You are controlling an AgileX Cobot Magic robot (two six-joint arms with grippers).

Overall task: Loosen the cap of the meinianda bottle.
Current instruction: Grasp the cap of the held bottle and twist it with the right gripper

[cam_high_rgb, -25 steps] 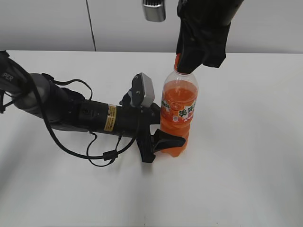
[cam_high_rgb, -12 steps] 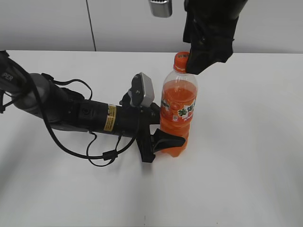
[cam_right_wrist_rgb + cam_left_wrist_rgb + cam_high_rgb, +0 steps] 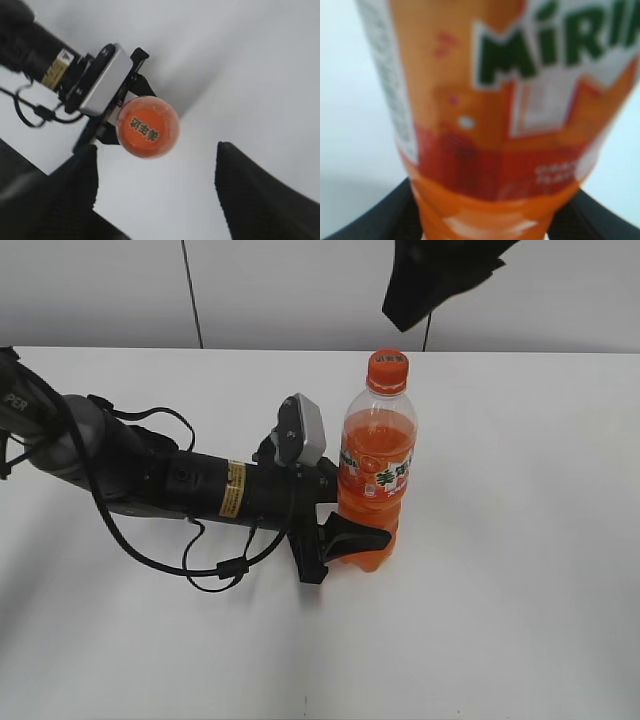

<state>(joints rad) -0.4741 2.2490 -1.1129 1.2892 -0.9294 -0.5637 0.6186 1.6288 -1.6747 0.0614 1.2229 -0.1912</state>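
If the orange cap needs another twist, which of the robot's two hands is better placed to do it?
Probably the right hand: it hangs open directly above the cap, touching nothing. The left hand is low down, clamped around the bottle, keeping it upright.

A plain white table (image 3: 520,570) fills the foreground. Behind it stands a pale grey wall (image 3: 100,290) with 2 dark vertical seams.
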